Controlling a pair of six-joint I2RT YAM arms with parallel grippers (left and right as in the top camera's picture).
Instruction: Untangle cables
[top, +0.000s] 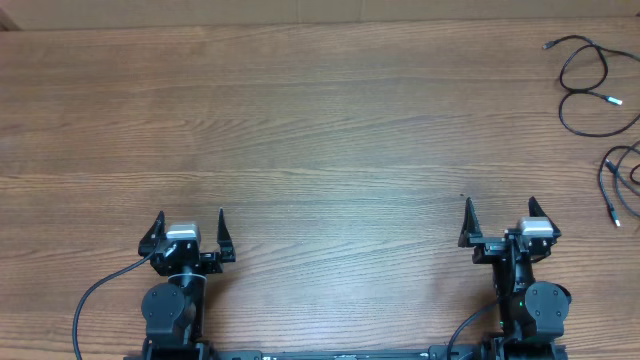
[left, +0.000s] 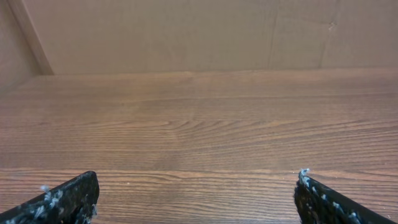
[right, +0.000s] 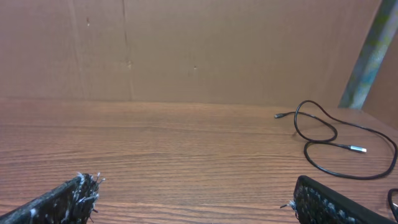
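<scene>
Thin black cables lie at the table's far right. One cable (top: 562, 68) runs in loose loops near the back right corner, with a silver-tipped plug end. It also shows in the right wrist view (right: 329, 145), ahead and to the right. A second cable (top: 608, 195) curves at the right edge, partly out of frame. My left gripper (top: 190, 218) (left: 194, 180) is open and empty at the front left, far from the cables. My right gripper (top: 500, 205) (right: 191, 186) is open and empty at the front right, short of both cables.
The wooden table (top: 320, 120) is backed by a brown cardboard wall (left: 186, 31). Thin black cables run from the grippers to the front edge. A greenish post (right: 370, 50) stands at the back right.
</scene>
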